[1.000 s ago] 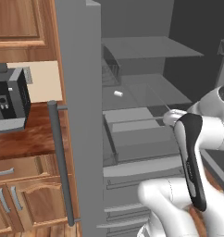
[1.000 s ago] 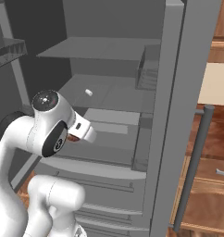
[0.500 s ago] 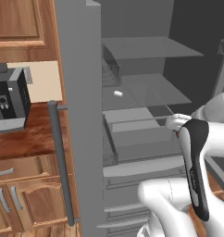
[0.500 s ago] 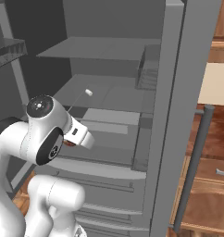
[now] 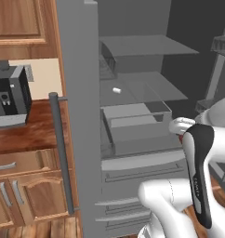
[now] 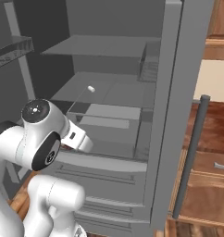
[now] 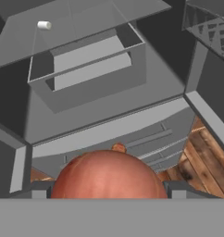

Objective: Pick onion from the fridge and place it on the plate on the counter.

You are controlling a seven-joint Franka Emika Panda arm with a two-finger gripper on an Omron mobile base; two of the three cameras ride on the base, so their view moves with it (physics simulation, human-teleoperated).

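With the onion point(image 7: 108, 175) pinched in the hand point(image 7: 108, 192) just outside the open fridge point(image 5: 77, 93), carrying it to the plate remains.

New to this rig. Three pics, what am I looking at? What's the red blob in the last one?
It is a rendered kitchen with a white robot arm on a mobile base, parked in front of an open grey fridge. Two pictures come from cameras on the base, behind the arm to its left and right, so they show the same scene from two sides. The third comes from a camera on the hand, looking along the tool.

The red blob is the onion, sitting between the tool's fingers right in front of that camera, so it appears to be held. Behind it are the fridge's open drawer and, on the shelf above, a small white stub. Left of the fridge is a wood counter with a dark appliance.
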